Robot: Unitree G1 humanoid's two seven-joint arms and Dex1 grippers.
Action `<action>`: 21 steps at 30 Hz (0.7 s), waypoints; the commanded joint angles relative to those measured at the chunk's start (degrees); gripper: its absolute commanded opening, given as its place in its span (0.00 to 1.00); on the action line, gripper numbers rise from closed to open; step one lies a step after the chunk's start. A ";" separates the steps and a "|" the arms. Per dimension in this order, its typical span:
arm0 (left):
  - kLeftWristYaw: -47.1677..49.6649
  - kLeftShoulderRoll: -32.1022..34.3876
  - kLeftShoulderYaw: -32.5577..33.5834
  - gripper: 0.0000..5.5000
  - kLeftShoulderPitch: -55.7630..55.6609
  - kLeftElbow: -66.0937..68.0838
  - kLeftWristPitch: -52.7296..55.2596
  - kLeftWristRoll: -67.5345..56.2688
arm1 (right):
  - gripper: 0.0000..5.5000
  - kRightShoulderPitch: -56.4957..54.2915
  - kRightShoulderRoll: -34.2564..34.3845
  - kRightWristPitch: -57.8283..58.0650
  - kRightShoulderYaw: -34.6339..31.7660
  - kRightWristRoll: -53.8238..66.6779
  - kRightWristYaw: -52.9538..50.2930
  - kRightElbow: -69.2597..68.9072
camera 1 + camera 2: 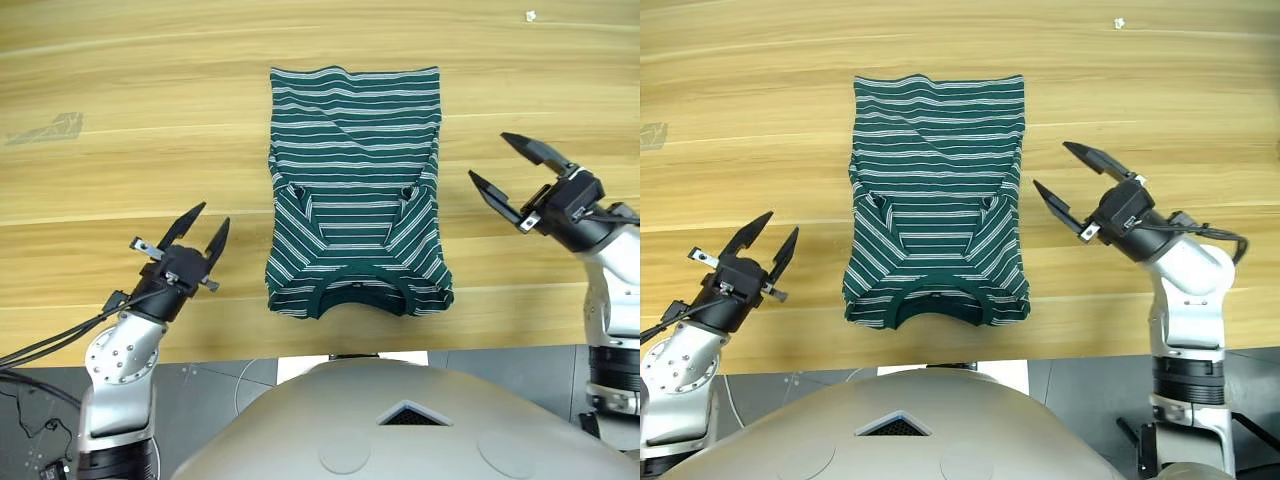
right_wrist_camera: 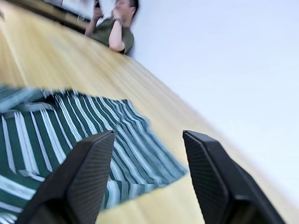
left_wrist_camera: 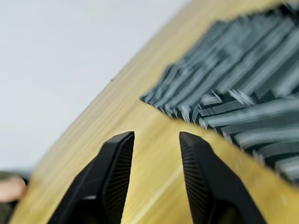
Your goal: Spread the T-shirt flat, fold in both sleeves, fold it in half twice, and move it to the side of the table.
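Left eye view: striped T-shirt (image 1: 355,190) lies sleeves-in on the counter (image 1: 120,80), between the grippers, touching neither; left gripper (image 1: 214,213) spread open, right gripper (image 1: 487,154) likewise, both empty; left wrist view catches bare wood separating fingers (image 3: 117,177) from shirt corner.

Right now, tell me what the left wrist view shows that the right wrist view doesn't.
Left wrist view: the left gripper, fingers apart over the bare wooden table, short of a corner of the T-shirt. Right wrist view instead: the right gripper, fingers spread wider, with a T-shirt edge between and behind them. Shared: the striped T-shirt lying on the table, held by neither gripper.
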 commanded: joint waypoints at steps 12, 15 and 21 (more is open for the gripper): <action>-5.43 14.59 -13.25 0.35 -0.17 6.79 -15.27 24.78 | 0.49 -1.38 -13.93 -43.24 12.30 -37.21 -8.40 24.91; -4.99 14.62 -14.44 0.35 -2.84 6.78 -15.04 25.44 | 0.49 -1.19 -13.28 -42.69 15.38 -37.13 -10.12 23.86; -3.88 15.65 -14.17 0.35 -3.86 7.15 -14.89 26.46 | 0.49 -0.81 -14.24 -40.80 20.03 -35.28 -11.88 21.37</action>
